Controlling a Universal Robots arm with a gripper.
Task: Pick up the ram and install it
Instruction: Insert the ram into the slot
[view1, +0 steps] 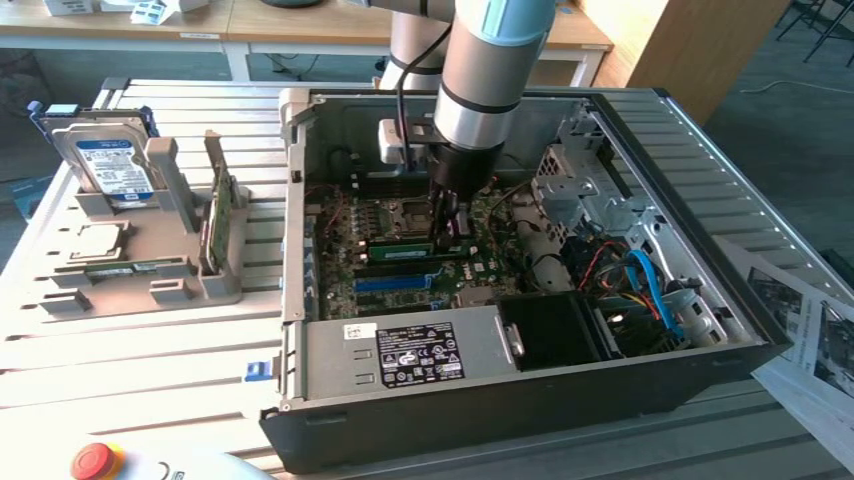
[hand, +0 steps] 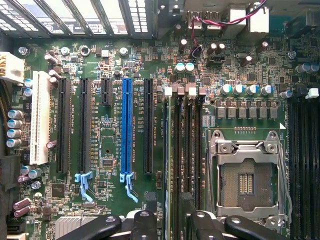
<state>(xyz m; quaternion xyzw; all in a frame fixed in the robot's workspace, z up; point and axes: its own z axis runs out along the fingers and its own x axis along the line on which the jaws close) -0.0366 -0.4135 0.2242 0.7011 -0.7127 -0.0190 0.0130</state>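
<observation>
The ram is a slim green stick lying in a slot of the motherboard inside the open computer case. In the wrist view the ram is seen edge-on, standing in the slot next to the empty memory slots. My gripper hangs straight down over one end of the stick. Its black fingers stand on either side of the ram's edge with a small gap to it, so the gripper is open and holds nothing.
An empty processor socket lies beside the memory slots, and a blue expansion slot on the other side. A grey holder at the exterior view's left carries a hard drive, a silver chip and an upright green card. The power supply fills the case's near side.
</observation>
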